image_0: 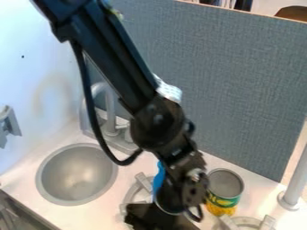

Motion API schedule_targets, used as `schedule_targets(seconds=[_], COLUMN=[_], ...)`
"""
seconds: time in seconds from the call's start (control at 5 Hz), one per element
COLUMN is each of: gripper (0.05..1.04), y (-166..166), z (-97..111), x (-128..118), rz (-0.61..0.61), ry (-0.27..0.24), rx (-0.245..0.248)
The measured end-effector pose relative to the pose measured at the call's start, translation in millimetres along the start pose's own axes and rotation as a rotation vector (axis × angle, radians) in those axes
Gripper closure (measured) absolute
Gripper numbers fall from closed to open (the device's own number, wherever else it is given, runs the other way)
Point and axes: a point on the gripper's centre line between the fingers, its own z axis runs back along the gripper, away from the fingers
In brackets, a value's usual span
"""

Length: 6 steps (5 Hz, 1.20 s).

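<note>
The blue object (159,177) is standing or lying over the left burner (129,196), partly hidden behind the arm, and we are seeing only a narrow strip of it. We are finding the gripper (146,219) low at the bottom of the view, hanging just beside that strip. From here we cannot tell whether the claw is released, clenched or grasping anything, nor whether it is touching the blue object. We are judging this to be a move in front of the burner, either the lining up for a hold or the handling of something already held, and we are leaving open which. If the hold is lacking, the next move is calling for careful alignment with the blue object; if it is secure, for a steady, clear lift. Either way, we are minding the can (226,183), which is standing upright just beside the arm, near the right burner (247,221), where a sideways swing could be knocking it over.
</note>
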Motion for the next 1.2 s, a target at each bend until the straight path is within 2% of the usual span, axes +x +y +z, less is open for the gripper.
schedule_targets(seconds=[0.2, 0.4, 0.6, 0.8, 1.0, 1.2], gripper=[0.434, 0.434, 0.434, 0.434, 0.434, 0.434], y=[36, 61, 77, 90, 94, 103], z=[-5, -18, -39, -62, -76, -81], x=[18, 23, 30, 31, 37, 45], rz=[0.106, 0.156, 0.239, 0.282, 0.274, 0.269], ry=[0.018, 0.039, 0.051, 0.089, 0.109, 0.115], rx=[0.043, 0.077, 0.048, 0.024, 0.004, 0.004])
